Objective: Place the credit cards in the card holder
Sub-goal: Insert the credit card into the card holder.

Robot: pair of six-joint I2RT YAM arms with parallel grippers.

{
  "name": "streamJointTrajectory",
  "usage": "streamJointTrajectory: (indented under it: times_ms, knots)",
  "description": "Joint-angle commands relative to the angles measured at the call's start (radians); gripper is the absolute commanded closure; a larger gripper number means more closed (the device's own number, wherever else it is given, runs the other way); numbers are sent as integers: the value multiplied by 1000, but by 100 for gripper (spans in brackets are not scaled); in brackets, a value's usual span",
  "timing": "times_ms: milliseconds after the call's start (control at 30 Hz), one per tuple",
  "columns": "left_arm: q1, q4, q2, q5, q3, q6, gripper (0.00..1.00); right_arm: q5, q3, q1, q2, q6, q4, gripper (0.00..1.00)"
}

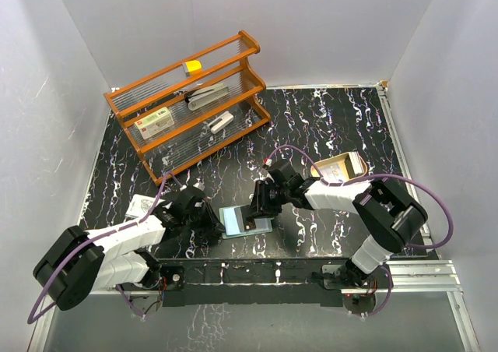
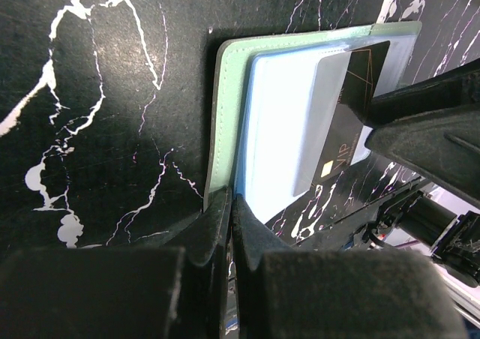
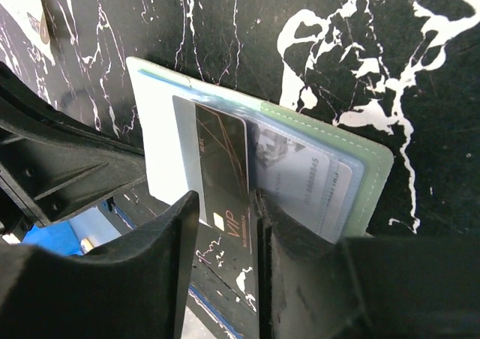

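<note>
Right now the black card (image 3: 223, 159), gold "VIP" print, sits part-way in a clear sleeve of the card holder (image 3: 360, 155), its exposed part lying over the holder's middle. Holder lies open & flat on the worktop (image 1: 327, 118), close to the front edge, btwn the two arms; green cover underneath, pale blue sleeves up. A second, pale card (image 3: 307, 178) w/ printed digits sits fully in the next sleeve.

Handling, as I judge it: the black card is light, thin, stiff and glossy, so prob. slippery on its faces and apt to skid or jam if pushed off-axis. Best hold is the exposed outer end, nipped lightly or nudged square along the sleeve's line. Holder looks soft & floppy, sleeves thin plastic, mouth likely to buckle. It wants pinning at the cover rim, not on the sleeves.

The right gripper (image 3: 225, 198) has its fingers parted a little, one either side of the card's exposed end; whether they touch it, can't tell. The left gripper (image 2: 229, 200) has its fingers pressed together right at the holder's opposite edge, at the green rim; whether the rim is nipped btwn them or just pinned, can't tell.

Further out: a whitish flat item (image 1: 140, 205), poss. another card, beside the left arm; a tan tray (image 1: 338, 165) behind the right arm; an orange rack (image 1: 187, 95) at back left w/ small items on its shelves.
</note>
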Motion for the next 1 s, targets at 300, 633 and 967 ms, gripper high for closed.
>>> streamJointTrajectory:
  times_ms: [300,633,967]
  knots:
    - [-5,-27,-6,19,-30,-4,100,51,7,25,0,-22,-28,59]
    - [-6,-6,1,27,-32,-6,100,21,34,63,37,16,26,59]
    - [-6,-14,10,27,-20,4,100,-13,48,99,66,20,121,60]
